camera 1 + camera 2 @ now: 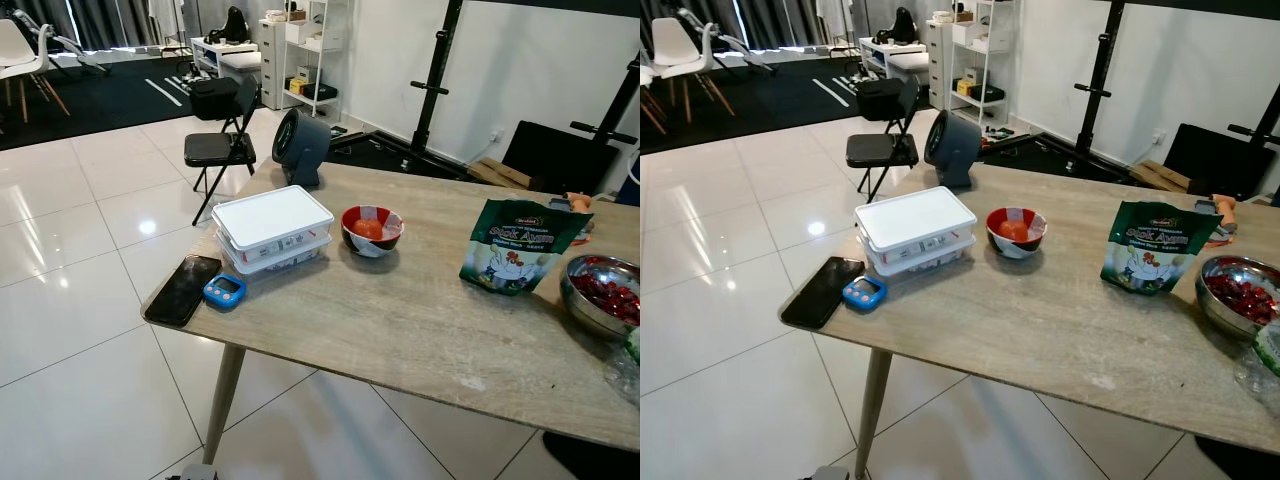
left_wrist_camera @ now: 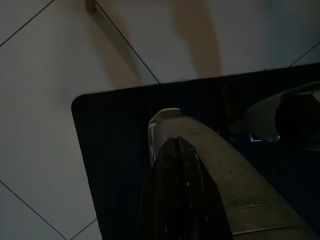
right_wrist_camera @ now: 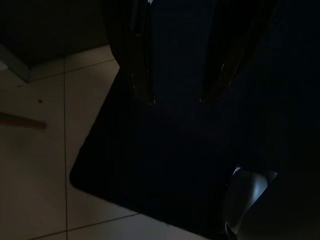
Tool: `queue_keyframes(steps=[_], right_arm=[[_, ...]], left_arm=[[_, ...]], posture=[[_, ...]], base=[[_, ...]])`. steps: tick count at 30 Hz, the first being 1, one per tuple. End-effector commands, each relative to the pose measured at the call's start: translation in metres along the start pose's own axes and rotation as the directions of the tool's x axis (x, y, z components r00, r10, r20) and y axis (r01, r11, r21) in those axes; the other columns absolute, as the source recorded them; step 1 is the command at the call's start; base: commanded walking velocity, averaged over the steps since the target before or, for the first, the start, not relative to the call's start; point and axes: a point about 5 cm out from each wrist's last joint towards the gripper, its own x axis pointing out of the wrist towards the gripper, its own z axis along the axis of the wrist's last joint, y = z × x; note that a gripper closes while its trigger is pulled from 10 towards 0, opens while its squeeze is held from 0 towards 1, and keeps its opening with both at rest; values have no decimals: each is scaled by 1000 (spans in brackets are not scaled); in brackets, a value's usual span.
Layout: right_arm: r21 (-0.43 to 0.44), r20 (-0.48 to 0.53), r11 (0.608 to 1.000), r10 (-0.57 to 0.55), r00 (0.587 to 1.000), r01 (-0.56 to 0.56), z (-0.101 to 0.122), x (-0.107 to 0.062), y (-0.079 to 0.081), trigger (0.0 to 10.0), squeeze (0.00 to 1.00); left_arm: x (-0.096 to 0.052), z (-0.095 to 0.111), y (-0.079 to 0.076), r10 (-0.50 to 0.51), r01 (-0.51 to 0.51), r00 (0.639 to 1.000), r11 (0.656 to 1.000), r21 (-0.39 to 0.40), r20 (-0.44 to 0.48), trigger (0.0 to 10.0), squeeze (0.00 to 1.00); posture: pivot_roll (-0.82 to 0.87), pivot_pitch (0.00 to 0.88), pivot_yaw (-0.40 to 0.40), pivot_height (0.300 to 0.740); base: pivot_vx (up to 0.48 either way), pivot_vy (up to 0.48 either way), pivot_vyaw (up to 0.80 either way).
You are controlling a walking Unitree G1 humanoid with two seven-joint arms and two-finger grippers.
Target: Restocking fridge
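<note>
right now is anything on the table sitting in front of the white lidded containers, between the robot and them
Nothing blocks them. The stacked white containers sit near the table's left corner; only the blue timer and the black phone lie beside them at the edge, low and flat.

on the table (image 1: pixel 400 330), a phone (image 1: pixel 182 289) lies at the left corner with a timer (image 1: pixel 224 291) just right of it. behind them sit two stacked boxes (image 1: pixel 272 229), then a bowl (image 1: pixel 372 229) to their right. further right stands a bag (image 1: pixel 518 244), and a steel bowl (image 1: pixel 603 294) at the right edge. a fan (image 1: pixel 299 146) sits at the far edge, a chair (image 1: pixel 222 142) on the floor beyond.
</note>
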Motion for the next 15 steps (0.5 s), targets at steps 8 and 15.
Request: queue_keyframes(steps=[8, 15], right_arm=[[-7, 6, 1000, -6, 1000, 6, 2, 0, 0, 10000, 0], [-8, 7, 1000, -13, 1000, 13, 3, 0, -1, 10000, 0]], left_arm=[[1, -4, -5, -9, 9, 1000, 1000, -6, -19, 10000, 0], [1, -8, -7, -14, 16, 999, 999, 39, -49, 10000, 0]], posture=[[-22, 0, -37, 740], [-26, 0, -36, 740]], base=[[0, 0, 0], [0, 0, 0]])
